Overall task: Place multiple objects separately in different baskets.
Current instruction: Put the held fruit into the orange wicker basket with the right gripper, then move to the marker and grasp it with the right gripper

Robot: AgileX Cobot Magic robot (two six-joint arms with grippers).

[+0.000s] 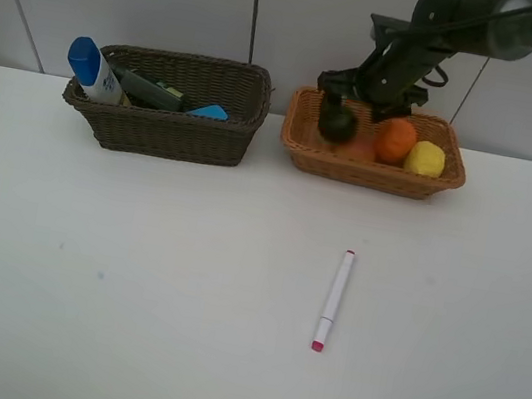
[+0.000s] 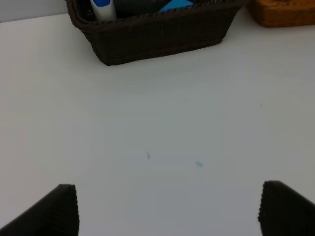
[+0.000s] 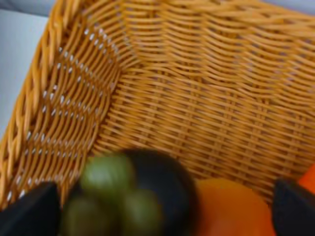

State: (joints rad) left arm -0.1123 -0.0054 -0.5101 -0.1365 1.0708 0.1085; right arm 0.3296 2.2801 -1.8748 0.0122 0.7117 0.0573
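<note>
My right gripper [image 1: 356, 97] hangs over the left end of the light orange-tan basket [image 1: 371, 173]. Its jaws stand open, with the dark mangosteen [image 1: 338, 122] just below them. In the right wrist view the mangosteen [image 3: 133, 196] is blurred, and a gap shows between it and one fingertip [image 3: 295, 206]. A red-orange fruit [image 3: 231, 206], an orange [image 1: 395, 140] and a lemon [image 1: 425, 159] lie in this basket. The dark brown basket [image 1: 165, 133] holds a white bottle with a blue cap [image 1: 89, 68] and a dark box bottle [image 1: 147, 90]. My left gripper [image 2: 167, 211] is open over bare table.
A white pink-tipped marker [image 1: 333, 299] lies on the white table [image 1: 130, 289] in front of the orange-tan basket. A light blue piece [image 1: 207, 110] shows inside the dark brown basket [image 2: 157, 37]. A grey wall stands behind both baskets.
</note>
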